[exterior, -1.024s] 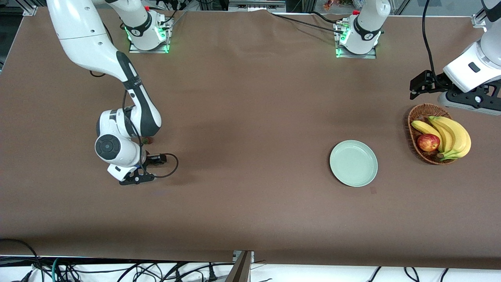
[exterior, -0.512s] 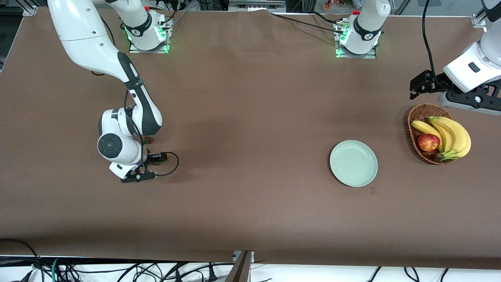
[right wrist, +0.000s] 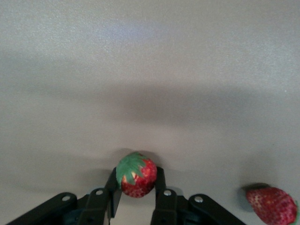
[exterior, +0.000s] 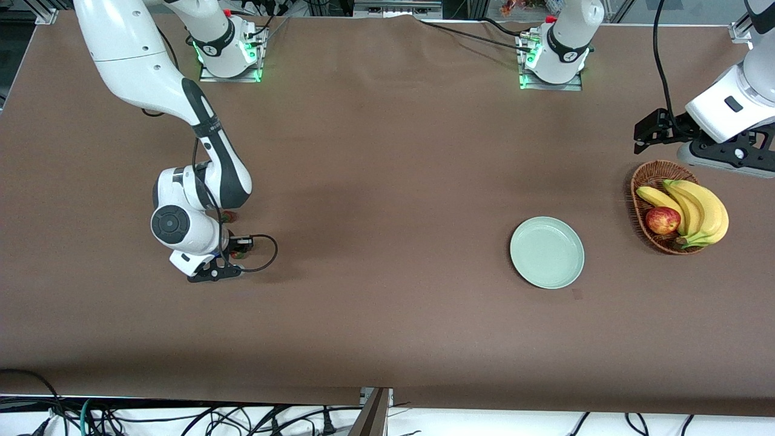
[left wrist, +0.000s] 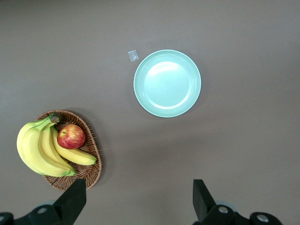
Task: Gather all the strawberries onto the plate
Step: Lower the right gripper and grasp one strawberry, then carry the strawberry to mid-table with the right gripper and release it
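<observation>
My right gripper (exterior: 213,274) (right wrist: 136,197) is shut on a small red strawberry (right wrist: 136,176) with a green cap, low over the table at the right arm's end. A second strawberry (right wrist: 272,206) lies on the cloth close beside it. In the front view one strawberry (exterior: 228,215) peeks out beside the right arm's wrist. The third one is hidden. The pale mint-green plate (exterior: 547,252) (left wrist: 167,83) is empty, toward the left arm's end. My left gripper (exterior: 651,130) (left wrist: 136,206) is open and empty, up in the air by the basket, waiting.
A brown wicker basket (exterior: 645,181) (left wrist: 89,171) with bananas (exterior: 696,209) and a red-yellow apple (exterior: 662,220) stands beside the plate, toward the left arm's end. A small scrap (left wrist: 133,55) lies by the plate. A black cable (exterior: 266,254) loops beside the right hand.
The right hand has shifted slightly toward the robots' bases, with the strawberry between its fingers. The left arm has not moved.
</observation>
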Action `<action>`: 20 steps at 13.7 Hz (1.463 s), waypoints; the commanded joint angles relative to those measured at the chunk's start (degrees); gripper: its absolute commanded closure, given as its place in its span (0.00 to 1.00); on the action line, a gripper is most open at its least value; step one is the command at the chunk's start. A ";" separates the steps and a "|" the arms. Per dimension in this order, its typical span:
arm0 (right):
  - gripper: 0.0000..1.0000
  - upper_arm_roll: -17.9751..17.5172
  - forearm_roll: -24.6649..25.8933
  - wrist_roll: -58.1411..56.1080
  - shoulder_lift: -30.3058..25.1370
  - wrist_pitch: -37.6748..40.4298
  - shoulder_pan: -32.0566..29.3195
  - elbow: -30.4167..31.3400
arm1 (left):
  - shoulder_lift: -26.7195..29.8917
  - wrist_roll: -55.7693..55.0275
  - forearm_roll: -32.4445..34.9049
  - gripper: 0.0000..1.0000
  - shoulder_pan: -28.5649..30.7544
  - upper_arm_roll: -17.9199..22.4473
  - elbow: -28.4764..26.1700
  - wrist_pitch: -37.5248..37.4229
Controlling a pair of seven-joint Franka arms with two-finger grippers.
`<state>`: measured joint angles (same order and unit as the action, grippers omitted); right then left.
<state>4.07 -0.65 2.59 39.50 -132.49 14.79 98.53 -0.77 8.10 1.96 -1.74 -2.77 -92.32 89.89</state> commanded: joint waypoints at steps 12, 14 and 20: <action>0.81 -0.20 -0.58 48.34 11.02 -1.19 25.09 -21.68 | -0.64 -0.19 -1.43 0.00 0.07 -0.04 1.70 -1.21; 0.81 -1.94 -0.58 56.44 13.48 -2.41 28.18 -26.09 | -0.64 -0.19 -1.43 0.00 0.07 -0.04 1.70 -1.12; 0.80 -6.62 -0.50 64.30 19.38 -17.89 34.15 -30.41 | -0.64 -0.10 -1.43 0.00 0.07 -0.04 1.70 -1.21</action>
<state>-2.41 -0.70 66.01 56.06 -149.57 47.57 72.29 -0.78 8.10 1.96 -1.74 -2.82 -92.31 89.89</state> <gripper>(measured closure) 0.678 0.000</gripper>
